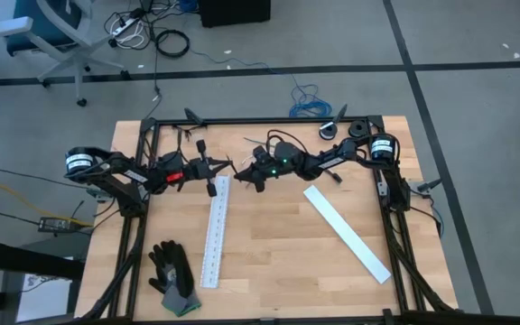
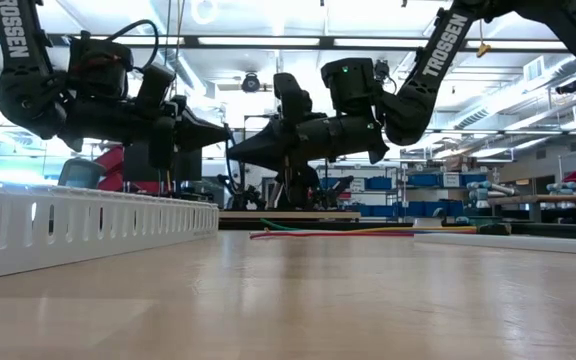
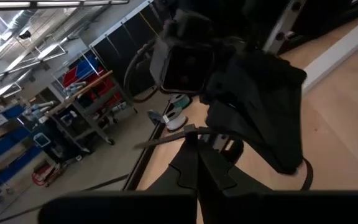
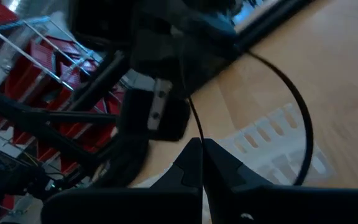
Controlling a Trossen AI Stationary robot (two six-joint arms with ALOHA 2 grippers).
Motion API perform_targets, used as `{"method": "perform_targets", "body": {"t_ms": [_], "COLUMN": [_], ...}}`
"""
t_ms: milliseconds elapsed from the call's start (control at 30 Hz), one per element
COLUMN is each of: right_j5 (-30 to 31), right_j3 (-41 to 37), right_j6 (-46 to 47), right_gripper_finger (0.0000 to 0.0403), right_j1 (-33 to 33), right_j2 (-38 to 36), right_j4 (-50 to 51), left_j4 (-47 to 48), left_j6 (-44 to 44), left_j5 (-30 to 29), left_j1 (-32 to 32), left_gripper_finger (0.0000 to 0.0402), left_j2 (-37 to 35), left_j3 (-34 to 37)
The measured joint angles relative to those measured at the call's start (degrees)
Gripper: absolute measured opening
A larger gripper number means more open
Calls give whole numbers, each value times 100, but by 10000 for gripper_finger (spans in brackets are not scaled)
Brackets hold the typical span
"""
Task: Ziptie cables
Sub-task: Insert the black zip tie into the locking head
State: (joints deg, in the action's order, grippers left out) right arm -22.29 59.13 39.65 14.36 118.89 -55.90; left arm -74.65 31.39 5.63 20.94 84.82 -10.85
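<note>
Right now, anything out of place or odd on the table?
A black work glove lies crumpled at the near-left corner, unrelated to the cables. One plain white strip lies diagonally, the slotted one nearly straight. Nothing looks spilled or damaged.

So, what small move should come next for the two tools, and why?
Probably open the right tool to regrip the ziptie, with the left kept shut: the cables lie loose on the table, while the left tool holds the ziptie above it.

From overhead I can't pick out the cables [image 2: 338, 233] – the 2 arms meet above that spot. My low camera shows them only as distant coloured lines (count unclear) – the ziptie [image 4: 294, 124] is hard to make out at the grippers.
</note>
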Motion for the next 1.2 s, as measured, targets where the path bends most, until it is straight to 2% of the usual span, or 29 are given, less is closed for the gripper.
{"method": "perform_targets", "body": {"t_ms": [233,467,700,900,1033,1200], "right_j5": [-84,-382,-91,-850,-1143,-1400], "right_j3": [7,210,215,215,215,215], "right_j6": [182,576,384,79,60,-199], "right_gripper_finger": [0,0,0,3,22,72], "right_j1": [59,127,206,294,326,371], "right_j2": [0,1,2,2,2,2], "right_j4": [-129,144,343,242,232,277], "left_j4": [179,1201,1272,1307,1310,1402], "left_j6": [160,721,725,660,580,298], "left_j5": [-329,-650,-725,-627,-622,-601], "left_j1": [-111,-374,-445,-461,-461,-461], "left_gripper_finger": [0,0,0,0,0,0], "left_j2": [0,0,0,0,2,2], "left_j3": [-48,-492,-531,-501,-501,-499]}}
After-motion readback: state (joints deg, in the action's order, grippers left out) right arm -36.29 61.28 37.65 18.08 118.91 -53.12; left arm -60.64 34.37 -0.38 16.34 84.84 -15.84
